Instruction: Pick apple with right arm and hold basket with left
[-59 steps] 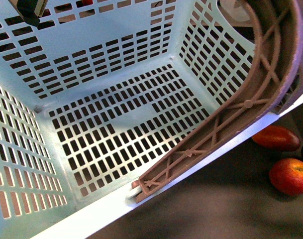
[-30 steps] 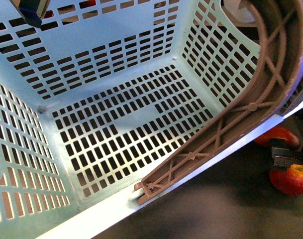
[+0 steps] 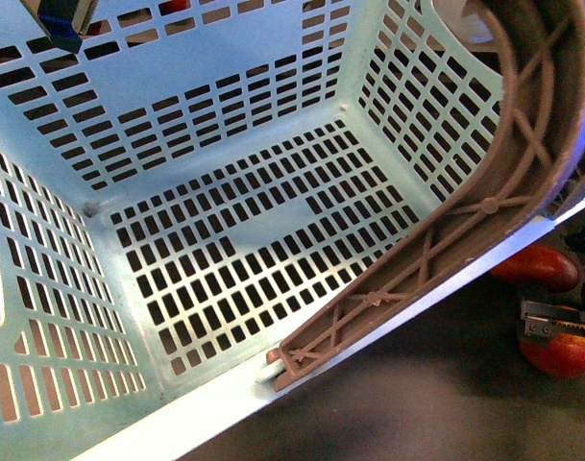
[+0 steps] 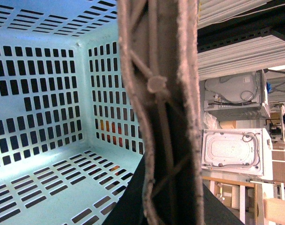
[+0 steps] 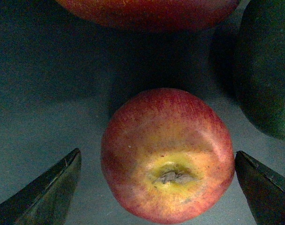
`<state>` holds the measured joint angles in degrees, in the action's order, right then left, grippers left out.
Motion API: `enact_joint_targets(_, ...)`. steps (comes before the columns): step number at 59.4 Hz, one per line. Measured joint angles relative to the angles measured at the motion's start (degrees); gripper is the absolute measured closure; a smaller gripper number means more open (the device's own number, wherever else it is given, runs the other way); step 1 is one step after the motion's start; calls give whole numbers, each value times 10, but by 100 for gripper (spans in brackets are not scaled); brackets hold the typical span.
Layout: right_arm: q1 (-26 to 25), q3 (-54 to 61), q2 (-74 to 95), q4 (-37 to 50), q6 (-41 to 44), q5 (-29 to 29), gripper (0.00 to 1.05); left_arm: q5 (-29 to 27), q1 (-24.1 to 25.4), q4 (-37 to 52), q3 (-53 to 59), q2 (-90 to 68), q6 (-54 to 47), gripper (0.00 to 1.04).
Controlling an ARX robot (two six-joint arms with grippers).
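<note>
Apple [image 5: 168, 154] — centred inside spread right hand [image 5: 156, 157]

You are looking at no readable text, label, brand, number or sign in any of the three views.
</note>
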<state>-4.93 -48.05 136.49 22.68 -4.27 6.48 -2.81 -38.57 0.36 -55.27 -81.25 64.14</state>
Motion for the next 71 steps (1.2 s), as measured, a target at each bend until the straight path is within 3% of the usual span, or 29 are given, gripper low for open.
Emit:
enact_joint_targets(10, 0, 1, 16, 9, -14, -5, 9, -2, 0, 0, 0, 0, 0, 99)
enact_joint_targets(17, -8, 9, 9, 25, -16, -3, 26, -1, 0, 0, 0, 0, 0, 99)
enact_joint_targets(41, -31, 75, -87, 68, 38, -19, 31, -1, 0, 0, 0, 0, 0, 99)
enact_joint_targets(47, -46, 96, -188, 57, 48, -63, 31, -1, 0, 0, 0, 0, 0, 99)
enact_joint_targets(59, -54, 124, -395, 15, 24, -84, 31, -1, 0, 0, 0, 0, 0, 99)
enact_joint_targets(71, -6, 139, -597, -18, -36, -101, 31, 0, 0, 0, 0, 0, 0, 99)
